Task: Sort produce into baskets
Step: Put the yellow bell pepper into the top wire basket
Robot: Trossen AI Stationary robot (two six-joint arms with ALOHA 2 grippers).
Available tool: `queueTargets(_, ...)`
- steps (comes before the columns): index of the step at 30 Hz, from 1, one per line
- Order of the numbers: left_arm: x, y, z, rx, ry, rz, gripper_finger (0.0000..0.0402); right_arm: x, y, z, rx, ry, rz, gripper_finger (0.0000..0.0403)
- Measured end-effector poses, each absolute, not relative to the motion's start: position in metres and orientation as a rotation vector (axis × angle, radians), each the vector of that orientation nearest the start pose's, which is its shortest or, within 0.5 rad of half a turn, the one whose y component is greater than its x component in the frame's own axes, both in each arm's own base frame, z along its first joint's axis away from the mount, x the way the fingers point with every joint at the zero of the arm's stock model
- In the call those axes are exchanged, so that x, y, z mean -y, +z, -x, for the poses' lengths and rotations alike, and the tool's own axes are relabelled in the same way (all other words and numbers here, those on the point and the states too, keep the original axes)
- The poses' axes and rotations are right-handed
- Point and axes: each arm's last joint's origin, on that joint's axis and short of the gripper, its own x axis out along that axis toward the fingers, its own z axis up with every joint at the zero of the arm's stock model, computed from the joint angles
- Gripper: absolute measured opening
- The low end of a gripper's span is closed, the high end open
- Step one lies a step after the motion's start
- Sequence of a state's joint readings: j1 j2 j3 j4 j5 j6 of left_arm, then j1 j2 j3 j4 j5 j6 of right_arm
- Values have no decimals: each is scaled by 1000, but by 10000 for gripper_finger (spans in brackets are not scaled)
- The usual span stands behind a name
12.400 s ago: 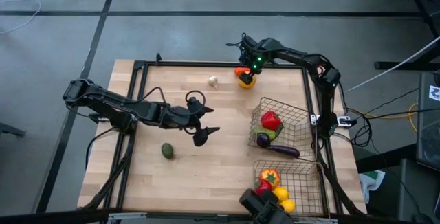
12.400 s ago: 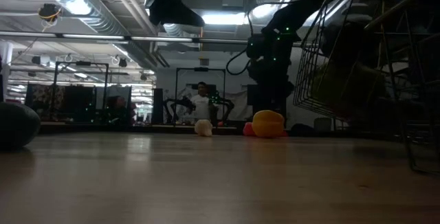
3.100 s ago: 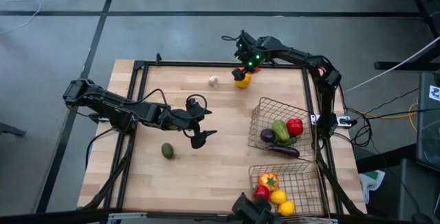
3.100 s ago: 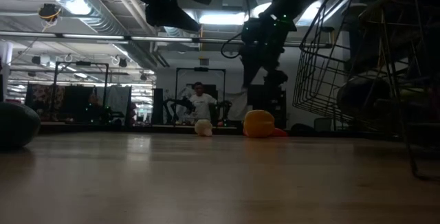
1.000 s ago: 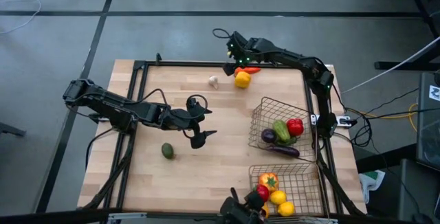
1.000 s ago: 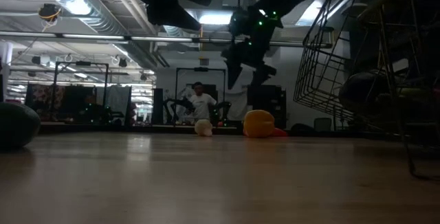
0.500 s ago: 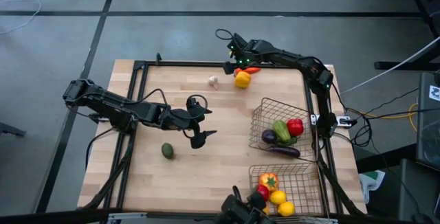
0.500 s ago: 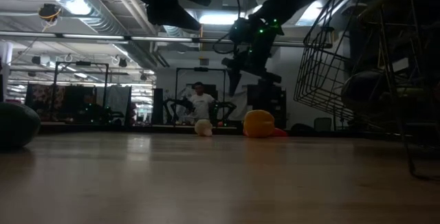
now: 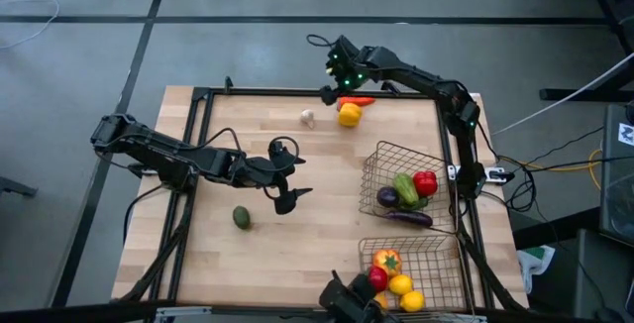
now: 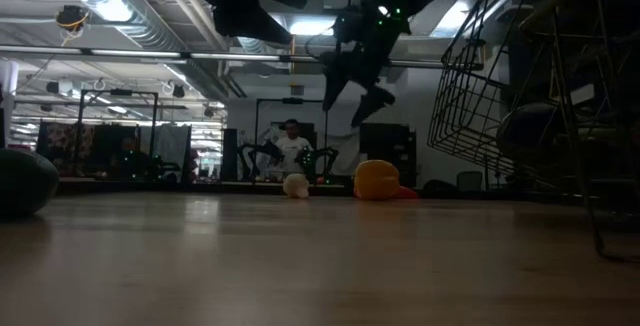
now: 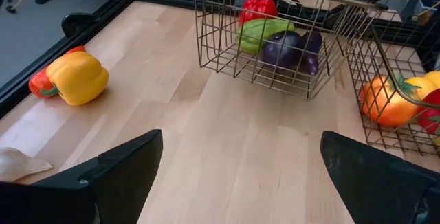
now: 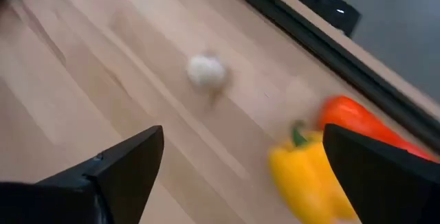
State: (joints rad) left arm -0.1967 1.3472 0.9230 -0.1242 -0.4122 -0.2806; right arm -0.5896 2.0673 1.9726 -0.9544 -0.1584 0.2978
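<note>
- Yellow pepper (image 9: 349, 115) lies on the table near the far edge, right of centre, touching the orange pepper (image 9: 363, 101) behind it; garlic (image 9: 307, 118) sits near, toward the left.
- Avocado (image 9: 241, 217) lies alone in the left half of the table, toward the near edge.
- Judged: all toy produce, so light, stiff and smooth-skinned; likely to skid or roll if nudged on bare wood.
- Yellow pepper is lobed and bulky; best taken across the mid-body, between lobes, not at the green stem. The orange one pressed against it may crowd one finger.
- Garlic is small and round; a centred pinch is needed, as it may squirt out.
- Far basket (image 9: 380, 152) by the right edge holds a red pepper (image 9: 425, 182), a green piece (image 9: 404, 188) and eggplant (image 9: 399, 216). Near basket (image 9: 374, 243) at the near-right corner holds a tomato (image 9: 386, 261) and lemons (image 9: 401, 283).
- Right gripper (image 9: 334, 77) hangs over the far edge, just beyond the peppers, fingers spread wide, nothing in them.
- Left gripper (image 9: 289, 176) waits over mid-table, left of centre, fingers apart, empty.
</note>
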Motion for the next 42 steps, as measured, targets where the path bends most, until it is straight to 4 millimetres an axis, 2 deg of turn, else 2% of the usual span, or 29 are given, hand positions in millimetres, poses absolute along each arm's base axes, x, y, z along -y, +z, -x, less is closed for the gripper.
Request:
queueTargets(5, 45, 266, -287, -489, 281, 108, 392, 236, 292, -356, -1135, -515, -481, 394)
queueTargets(10, 45, 266, -287, -489, 281, 108, 392, 240, 277, -345, -1259, -452, -417, 394)
queueTargets(20, 45, 266, -287, -489, 281, 109, 392, 244, 253, -342, -1273, -369, -467, 394)
queueTargets(25, 45, 266, -287, -489, 281, 109, 392, 248, 230, -348, -1333, -362, -485, 394)
queueTargets(29, 45, 266, -287, -489, 281, 108, 392, 252, 230, -348, -1349, -429, -398, 394)
queueTargets(37, 45, 266, -287, -489, 281, 108, 392, 254, 226, -347, -1357, -403, -429, 394)
queueTargets(42, 45, 266, -287, -489, 281, 108, 392, 256, 202, -352, -1420, -359, -444, 394)
